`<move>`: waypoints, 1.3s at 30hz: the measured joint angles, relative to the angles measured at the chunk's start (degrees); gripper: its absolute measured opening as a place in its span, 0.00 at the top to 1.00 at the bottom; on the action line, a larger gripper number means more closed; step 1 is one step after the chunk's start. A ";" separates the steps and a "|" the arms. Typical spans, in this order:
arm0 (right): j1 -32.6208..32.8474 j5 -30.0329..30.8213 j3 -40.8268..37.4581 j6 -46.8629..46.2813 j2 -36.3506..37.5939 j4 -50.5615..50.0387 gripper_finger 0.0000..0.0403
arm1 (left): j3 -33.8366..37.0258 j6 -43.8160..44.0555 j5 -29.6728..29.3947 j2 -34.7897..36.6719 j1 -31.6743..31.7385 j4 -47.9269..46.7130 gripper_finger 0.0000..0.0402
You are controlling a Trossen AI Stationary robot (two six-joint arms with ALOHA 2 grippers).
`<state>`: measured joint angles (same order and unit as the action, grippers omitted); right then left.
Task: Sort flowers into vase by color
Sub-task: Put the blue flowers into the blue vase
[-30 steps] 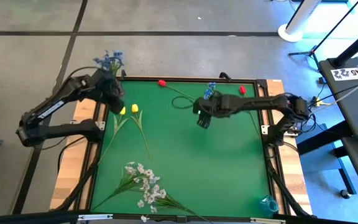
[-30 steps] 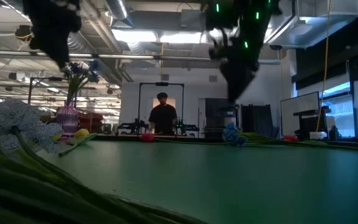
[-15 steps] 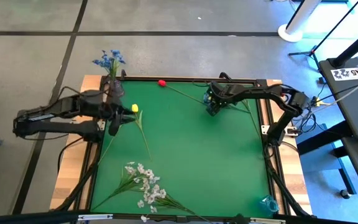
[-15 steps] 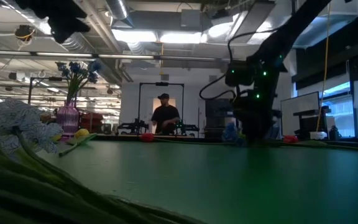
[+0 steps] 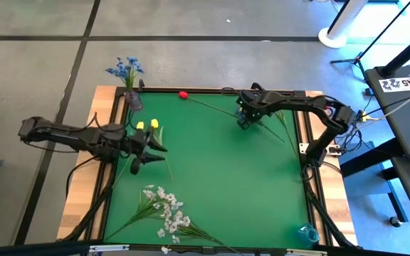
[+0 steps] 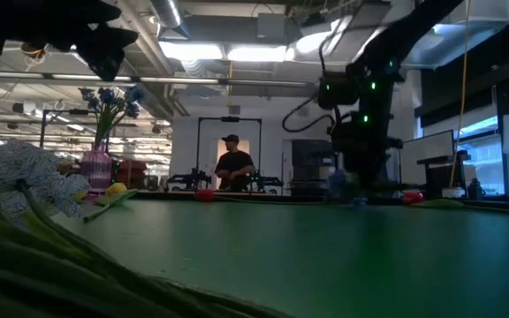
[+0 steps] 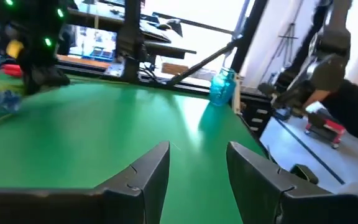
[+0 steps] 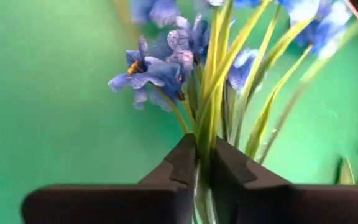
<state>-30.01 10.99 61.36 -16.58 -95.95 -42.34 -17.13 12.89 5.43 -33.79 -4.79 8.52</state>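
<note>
A blue sprig [image 8: 166,62] lies at the far right of the green table [image 5: 226,185], and my right gripper [image 5: 243,118] is shut on its green stalks. My left gripper [image 5: 156,146] hangs open above the table, just near of two yellow tulip buds [image 5: 147,124]; its fingers [image 7: 148,171] have nothing between them. A pink vase [image 6: 95,168] at the far left corner holds blue flowers [image 5: 124,70]. One red tulip [image 5: 184,94] lies along the far edge. A white spray [image 5: 164,210] lies by the near edge. My right gripper pinches the sprig's bundle of thin green stalks [image 8: 205,140] between its two fingers, a little below the blossoms. The fingers come from above, pointing down, and lie across the stalks. The blossoms spread out over the table beyond the fingertips.
A teal glass vase [image 5: 307,232] stands at the near right corner. Another red bud [image 6: 411,198] lies at the far right. A person [image 6: 233,168] stands in the room beyond the far edge. The middle of the table is bare green.
My right gripper has gone down and toward the far edge onto the blue sprig and now stands shut on its stalks. My left gripper has left the pink vase, moving toward the near edge and the right, and now reaches out past the yellow tulips.
</note>
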 joint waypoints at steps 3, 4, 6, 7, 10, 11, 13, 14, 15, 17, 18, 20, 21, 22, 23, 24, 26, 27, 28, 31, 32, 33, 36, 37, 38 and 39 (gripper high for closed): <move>4.03 -0.35 2.65 -2.65 1.75 -4.18 0.88 | 2.27 0.06 -1.47 -0.57 -1.87 5.07 0.61; 5.79 -0.85 3.47 -3.30 2.26 -5.40 0.88 | 3.23 0.15 -2.21 -0.85 -2.61 7.41 0.61; 9.54 -3.00 5.15 -4.72 3.20 -7.24 0.90 | 5.22 0.43 -3.48 -1.61 -4.12 11.23 0.61; 11.54 -4.45 6.11 -5.38 3.60 -7.82 0.91 | 5.92 0.47 -4.09 -2.26 -4.97 13.17 0.61; 18.37 -7.05 9.10 -6.31 4.23 -8.81 0.95 | 7.53 0.49 -6.78 -4.46 -7.82 18.85 0.61; 20.80 -7.54 10.22 -6.32 4.29 -8.46 0.96 | 7.74 0.49 -7.80 -5.53 -8.89 20.15 0.61; 25.46 -7.58 12.62 -6.14 4.40 -5.78 0.98 | 7.77 0.45 -10.26 -7.81 -10.85 21.85 0.61; 27.55 -7.51 13.74 -5.66 4.44 -3.20 0.98 | 7.77 0.24 -11.47 -8.95 -11.77 23.17 0.61; 29.54 -7.22 14.86 -4.97 4.45 -0.33 0.98 | 7.77 0.11 -12.56 -10.27 -12.53 24.95 0.61; 32.92 -6.60 16.77 -2.36 4.45 5.73 0.97 | 7.77 -0.83 -14.58 -12.69 -13.59 27.83 0.61; 34.35 -6.14 17.49 -1.00 4.45 9.34 0.96 | 7.77 -1.23 -15.18 -13.85 -13.97 29.27 0.61; 36.64 -4.47 18.31 1.56 4.45 17.89 0.94 | 7.77 -1.74 -15.47 -15.85 -14.29 33.43 0.61; 37.61 -3.39 18.34 2.57 4.45 22.57 0.94 | 7.77 -2.28 -15.49 -16.74 -14.42 35.22 0.61; 38.41 -2.54 18.34 3.49 4.45 27.03 0.94 | 7.77 -2.88 -15.47 -17.69 -14.50 36.93 0.61; 39.13 -1.68 18.34 4.35 4.45 31.34 0.94 | 7.77 -3.48 -15.47 -18.59 -14.58 38.47 0.61; 39.77 -0.91 18.34 5.09 4.27 35.27 0.94 | 7.77 -4.16 -15.50 -19.46 -14.71 40.07 0.61; 40.82 0.42 18.38 6.84 3.72 41.77 0.95 | 7.77 -5.41 -15.49 -21.15 -14.80 43.63 0.61; 41.26 1.27 18.37 8.09 3.26 43.97 0.96 | 7.77 -6.15 -15.49 -22.13 -14.80 45.71 0.61; 41.59 2.04 18.36 9.30 2.79 46.36 0.97 | 7.77 -7.14 -15.56 -23.17 -14.80 48.02 0.61; 42.20 4.91 18.32 12.87 1.02 53.08 0.98 | 7.67 -10.36 -16.80 -26.12 -14.68 55.08 0.61; 42.18 5.04 18.32 13.76 0.33 55.16 0.98 | 7.41 -11.47 -17.14 -27.06 -14.46 56.62 0.61; 42.05 4.74 18.32 13.98 -0.47 57.22 0.98 | 6.90 -12.20 -17.41 -27.97 -14.20 57.64 0.61; 41.84 2.07 18.31 14.00 -2.99 61.11 0.96 | 4.39 -13.84 -18.03 -30.43 -13.06 58.25 0.61; 41.66 1.47 18.25 13.99 -3.55 61.57 0.96 | 3.52 -14.13 -18.14 -31.16 -12.57 58.24 0.61; 41.61 0.79 18.23 13.97 -3.83 61.83 0.95 | 2.81 -14.34 -18.26 -31.92 -12.09 58.22 0.61; 41.61 0.29 18.23 13.97 -3.88 61.82 0.95 | 2.23 -14.56 -18.33 -32.50 -11.67 58.07 0.61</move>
<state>11.60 11.28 79.59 -2.60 -99.83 19.48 -14.90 -1.67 -12.90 -66.28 -16.46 66.59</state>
